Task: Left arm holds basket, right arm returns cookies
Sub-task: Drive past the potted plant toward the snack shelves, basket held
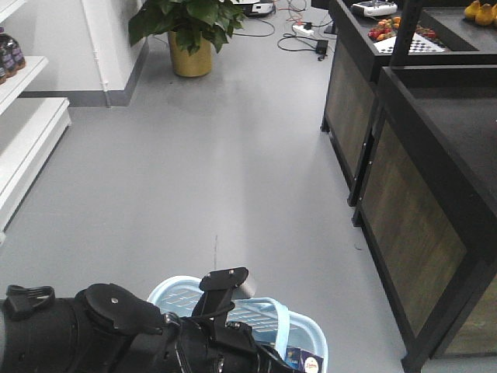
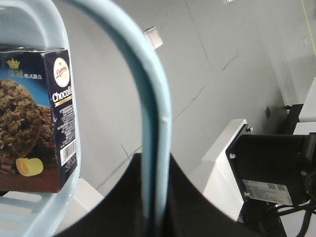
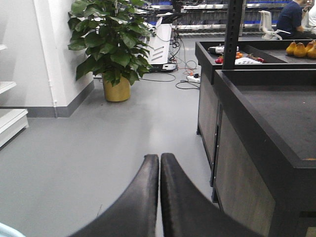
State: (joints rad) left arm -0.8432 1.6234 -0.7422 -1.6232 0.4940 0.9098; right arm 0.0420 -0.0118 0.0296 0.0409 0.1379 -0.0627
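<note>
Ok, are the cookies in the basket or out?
In: the cookies sit inside the basket wall; the right gripper is shut and empty.

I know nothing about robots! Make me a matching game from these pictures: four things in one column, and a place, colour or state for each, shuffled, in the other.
Column one
1. basket
2. cookies
3. potted plant
4. right gripper

Column two
A. shut, holding nothing
B. pale blue
C. inside the basket
D. standing in a yellow pot

Pairs: 1-B, 2-C, 3-D, 4-A
</note>
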